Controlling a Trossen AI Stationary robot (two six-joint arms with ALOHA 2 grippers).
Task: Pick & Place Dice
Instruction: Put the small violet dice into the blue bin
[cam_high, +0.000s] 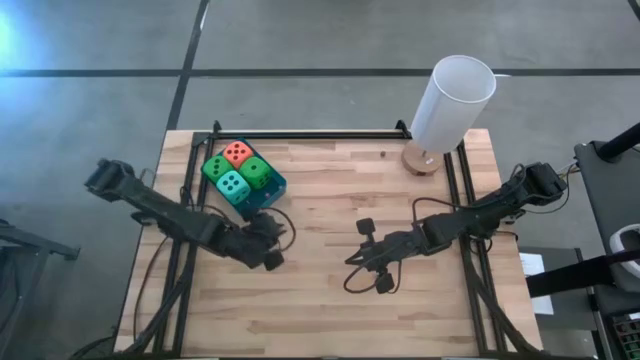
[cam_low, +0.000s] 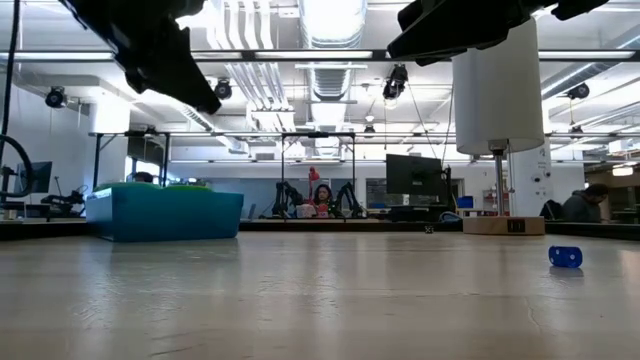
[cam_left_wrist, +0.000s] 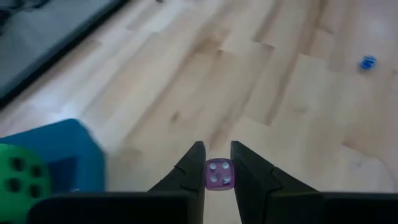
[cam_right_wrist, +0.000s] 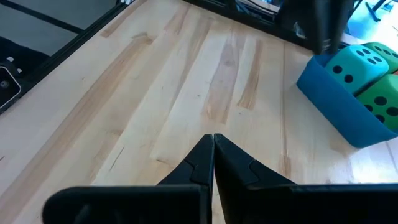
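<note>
The left gripper pinches one small purple translucent die — at 5 o'clock from the blue plastic tray holding four soft dice: one orange-red, two green, one teal. The right gripper is closed, empty. About under it, one tiny blue die.

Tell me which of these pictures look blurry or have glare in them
Low view: ceiling strip lights glare brightly and the near tabletop is soft, while the blue tray stays fairly crisp. Left wrist view: the whole picture is slightly blurred, including the small purple die pinched in the left claw and the tiny blue die. High view: evenly lit, with a bluish glare at its upper left corner.
</note>
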